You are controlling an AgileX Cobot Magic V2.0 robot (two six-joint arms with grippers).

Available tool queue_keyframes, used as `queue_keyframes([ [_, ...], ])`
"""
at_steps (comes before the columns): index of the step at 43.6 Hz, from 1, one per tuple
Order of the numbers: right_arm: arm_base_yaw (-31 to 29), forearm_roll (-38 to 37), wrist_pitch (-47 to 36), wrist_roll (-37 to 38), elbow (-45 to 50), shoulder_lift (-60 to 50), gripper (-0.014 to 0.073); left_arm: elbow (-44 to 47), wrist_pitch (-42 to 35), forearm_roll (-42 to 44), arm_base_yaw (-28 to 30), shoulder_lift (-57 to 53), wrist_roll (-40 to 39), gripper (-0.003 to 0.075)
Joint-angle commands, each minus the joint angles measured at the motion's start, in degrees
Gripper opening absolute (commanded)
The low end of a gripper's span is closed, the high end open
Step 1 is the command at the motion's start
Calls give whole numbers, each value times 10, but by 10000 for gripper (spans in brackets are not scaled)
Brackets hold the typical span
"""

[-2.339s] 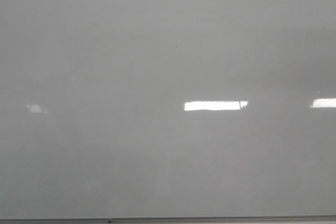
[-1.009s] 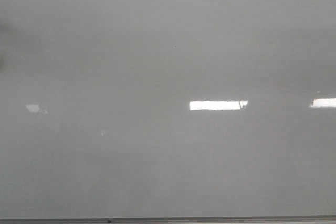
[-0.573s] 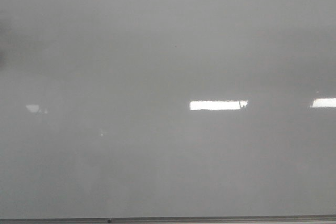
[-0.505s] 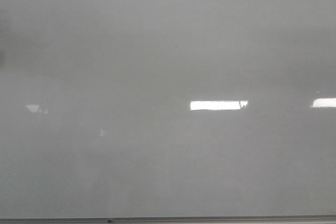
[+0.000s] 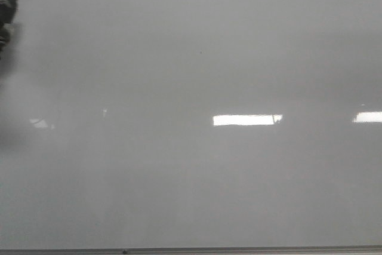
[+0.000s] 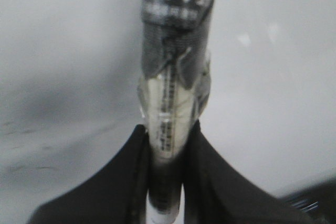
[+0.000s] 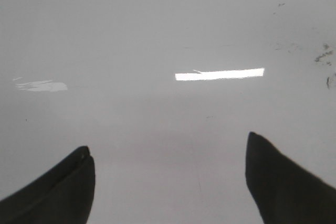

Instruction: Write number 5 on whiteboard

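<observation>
- The whiteboard fills our whole front view, a glossy pale grey sheet with bright light reflections and a thin grey frame along its lower edge.
- We see no number 5 on the whiteboard yet; in the front view its surface is bare of any drawn stroke, so we judge the writing has not started.
- Our left gripper is closed around a marker, a clear barrel with a dark printed band. The marker's long axis runs crosswise to the fingers, with an end sticking out on each side.
- In the front view a dark blurred shape sits at the far left edge of the whiteboard, near its top. We take it to be the marker end or the left arm, but we cannot tell which.
- Our right gripper is spread wide with nothing between its fingers, facing the whiteboard.
- The left arm alone carries the marker, so it must make the stroke; the blank middle of the whiteboard lies to the right of that dark shape.
</observation>
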Motion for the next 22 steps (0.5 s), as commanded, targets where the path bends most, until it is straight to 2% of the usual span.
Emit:
queue_keyframes([
  [1,-3,5,-46,0,-19,9,608,-40,75,1,-65,-23,91,-20],
  [10,-3,5,-16,-9,-19,12,608,-70,175,1,-195,-23,251,-20],
  [16,10,13,44,-49,-27,36,608,-84,193,3,-265,-23,289,-20],
  [22,55,68,96,-125,-59,97,608,-94,186,3,-314,-23,305,-20],
])
